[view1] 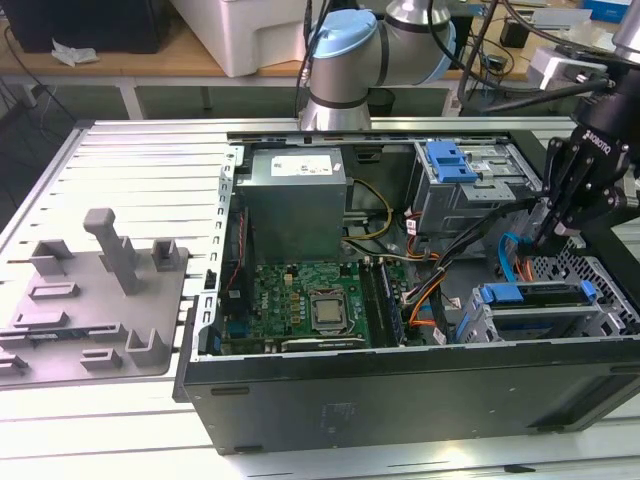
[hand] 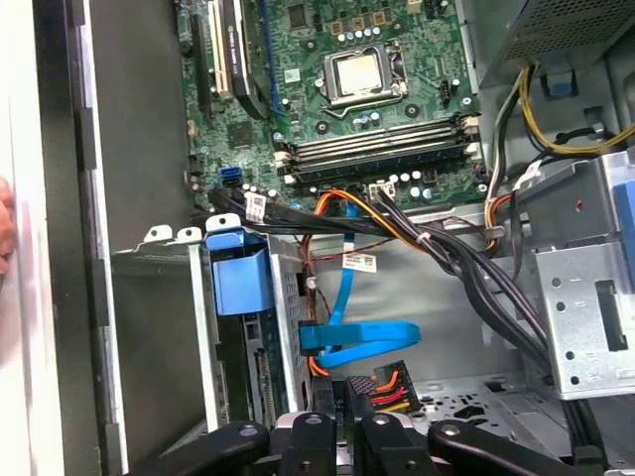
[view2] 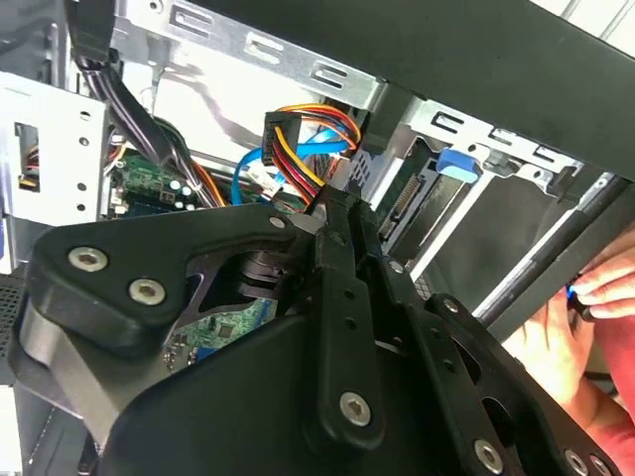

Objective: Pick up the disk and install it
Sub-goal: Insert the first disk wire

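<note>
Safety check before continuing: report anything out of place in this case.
A person's hands are outside the case, well away from the pincer, but still a risk beside a robot arm. A blue cable loops loose beside the disk.

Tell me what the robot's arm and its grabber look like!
The arm is made of round silver-grey tubes, with smooth light blue caps on its joints. The gripper at its end is all black, built from chunky flat bars linked together and dotted with shiny silver screws. In the exterior view it has small white lettering on its side.
</note>
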You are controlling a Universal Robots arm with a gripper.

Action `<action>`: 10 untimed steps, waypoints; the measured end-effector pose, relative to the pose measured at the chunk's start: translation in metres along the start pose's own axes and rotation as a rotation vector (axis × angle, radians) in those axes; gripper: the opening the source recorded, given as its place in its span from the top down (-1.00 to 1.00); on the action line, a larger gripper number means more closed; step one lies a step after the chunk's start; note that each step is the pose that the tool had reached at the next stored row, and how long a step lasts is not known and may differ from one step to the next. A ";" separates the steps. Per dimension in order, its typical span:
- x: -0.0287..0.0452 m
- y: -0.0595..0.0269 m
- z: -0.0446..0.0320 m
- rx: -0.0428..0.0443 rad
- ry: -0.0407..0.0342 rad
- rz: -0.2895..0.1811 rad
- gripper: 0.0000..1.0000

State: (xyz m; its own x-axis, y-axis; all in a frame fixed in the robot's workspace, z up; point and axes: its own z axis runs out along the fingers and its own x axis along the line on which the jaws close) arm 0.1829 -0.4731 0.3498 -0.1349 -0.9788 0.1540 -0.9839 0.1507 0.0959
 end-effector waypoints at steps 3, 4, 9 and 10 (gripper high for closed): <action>0.0059 0.0014 0.0010 0.0013 -0.0159 -0.002 0.66; 0.0075 0.0015 0.0012 0.0013 -0.0212 -0.003 0.66; 0.0137 0.0014 0.0019 0.0014 -0.0432 -0.006 0.66; 0.0139 0.0014 0.0019 0.0013 -0.0450 -0.007 0.66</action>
State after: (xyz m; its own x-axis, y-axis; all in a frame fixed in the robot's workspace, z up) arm 0.1794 -0.4867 0.3502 -0.1336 -0.9850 0.1090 -0.9849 0.1441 0.0954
